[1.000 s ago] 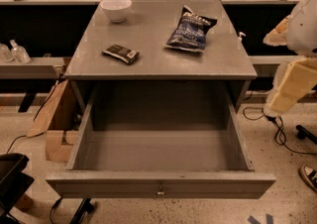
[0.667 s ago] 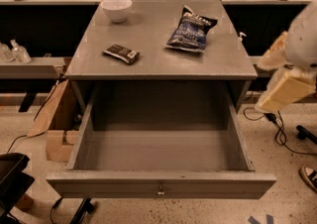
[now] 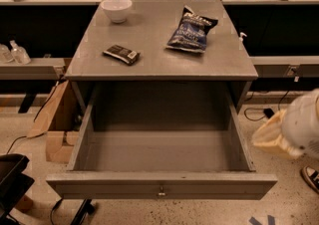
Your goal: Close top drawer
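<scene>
The top drawer (image 3: 124,185) stands fully pulled out toward the near side of the grey metal cabinet (image 3: 149,67). Its flat front panel runs across the near edge of the view, with a small metal knob (image 3: 160,189) at its centre. The drawer's floor and side walls are exposed.

The gripper (image 3: 273,135) is at the right of the scene, outside the drawer's right wall and apart from it, roughly level with the drawer's middle. It appears as a pale tan shape joined to a white rounded arm section (image 3: 305,119). The claw is nearly closed. It is not touching the drawer.

On the cabinet top:
- a white bowl (image 3: 116,9) at the far left corner;
- a dark blue chip bag (image 3: 191,30) at far right of centre;
- a small dark wrapped bar (image 3: 121,54) toward the near left.

A cardboard box (image 3: 54,122) sits on the floor left of the cabinet. Two clear bottles (image 3: 15,52) stand on a shelf at far left. A black object (image 3: 12,179) occupies the near left corner.
</scene>
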Action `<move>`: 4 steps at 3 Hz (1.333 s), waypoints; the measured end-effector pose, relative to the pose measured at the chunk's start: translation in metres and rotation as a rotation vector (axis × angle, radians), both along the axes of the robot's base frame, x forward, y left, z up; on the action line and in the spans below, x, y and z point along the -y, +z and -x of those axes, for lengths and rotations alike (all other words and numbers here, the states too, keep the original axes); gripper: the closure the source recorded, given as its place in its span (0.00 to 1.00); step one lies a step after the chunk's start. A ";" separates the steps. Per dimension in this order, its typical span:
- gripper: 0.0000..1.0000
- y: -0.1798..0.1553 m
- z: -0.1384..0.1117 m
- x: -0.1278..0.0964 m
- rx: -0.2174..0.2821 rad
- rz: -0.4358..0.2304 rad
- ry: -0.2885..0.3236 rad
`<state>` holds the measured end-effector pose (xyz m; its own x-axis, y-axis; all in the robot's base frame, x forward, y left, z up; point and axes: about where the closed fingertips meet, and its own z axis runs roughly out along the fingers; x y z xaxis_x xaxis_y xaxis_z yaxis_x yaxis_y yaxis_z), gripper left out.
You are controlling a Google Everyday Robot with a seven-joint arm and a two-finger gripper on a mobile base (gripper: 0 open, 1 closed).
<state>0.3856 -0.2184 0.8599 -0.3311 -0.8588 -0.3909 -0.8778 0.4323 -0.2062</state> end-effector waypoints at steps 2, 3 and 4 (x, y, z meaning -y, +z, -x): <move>1.00 -0.090 0.031 -0.005 -0.102 -0.050 -0.039; 1.00 -0.143 0.045 -0.018 -0.117 -0.115 -0.010; 1.00 -0.186 0.056 -0.027 -0.118 -0.156 0.018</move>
<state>0.3297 -0.1911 0.6742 -0.3677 -0.7972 -0.4789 -0.8997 0.4352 -0.0337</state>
